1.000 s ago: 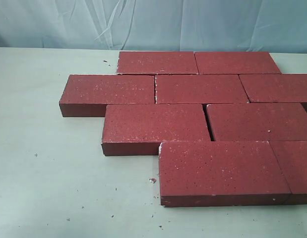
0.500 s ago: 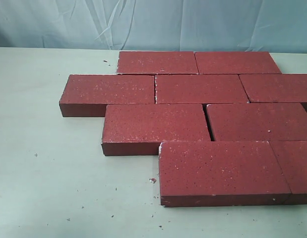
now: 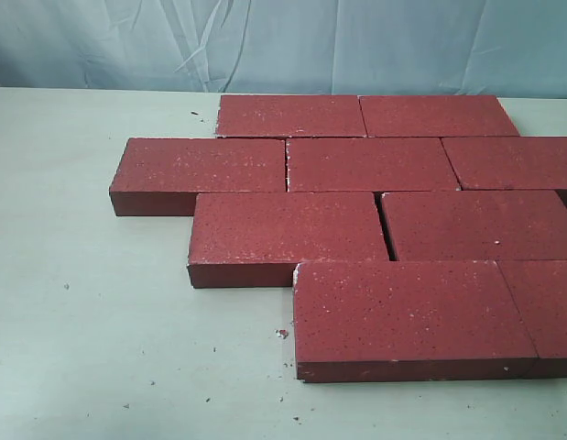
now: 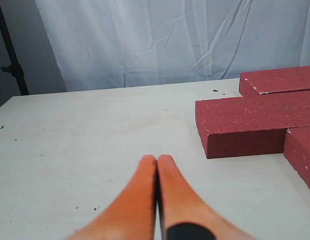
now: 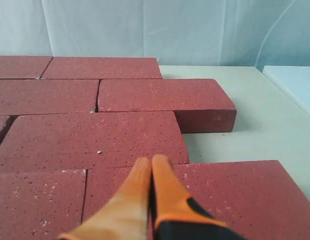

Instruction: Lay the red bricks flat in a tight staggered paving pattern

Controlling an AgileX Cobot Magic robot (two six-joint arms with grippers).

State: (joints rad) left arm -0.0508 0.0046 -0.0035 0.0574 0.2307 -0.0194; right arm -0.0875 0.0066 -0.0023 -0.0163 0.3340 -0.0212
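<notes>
Several red bricks (image 3: pixel 375 165) lie flat on the pale table (image 3: pixel 91 312) in staggered rows, edges close together; a narrow gap shows between two bricks of the third row. The nearest brick (image 3: pixel 407 316) sits front right. Neither gripper appears in the exterior view. In the left wrist view my left gripper (image 4: pixel 157 159) is shut and empty over bare table, with a brick end (image 4: pixel 250 125) off to one side. In the right wrist view my right gripper (image 5: pixel 151 160) is shut and empty, hovering over the red bricks (image 5: pixel 89 135).
Small crumbs and chips (image 3: pixel 282 334) dot the table near the front bricks. A wrinkled pale backdrop (image 3: pixel 265 41) hangs behind the table. A white sheet edge (image 5: pixel 295 85) lies at the side in the right wrist view.
</notes>
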